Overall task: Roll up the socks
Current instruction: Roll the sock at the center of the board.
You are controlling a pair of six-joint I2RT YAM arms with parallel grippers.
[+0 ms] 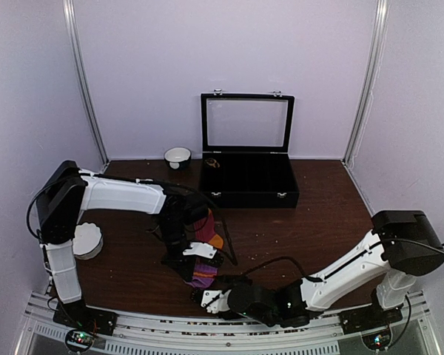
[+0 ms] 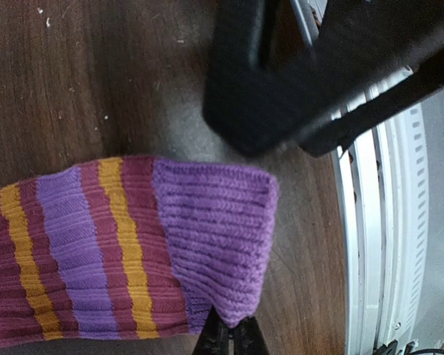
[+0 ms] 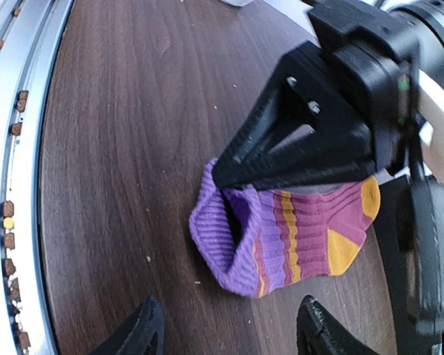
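Currently the sock is being pinched by the left gripper; at lower frame, the half-open, empty right gripper risks tugging it loose.

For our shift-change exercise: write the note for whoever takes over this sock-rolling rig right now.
The left hand is shut, pinching the purple cuff of the striped sock.
The right hand is open and empty, facing the cuff end.
The sock is unrolled, near the front edge of the table.
Done: cuff gripped.
To do: the rolling itself; no second sock shows.
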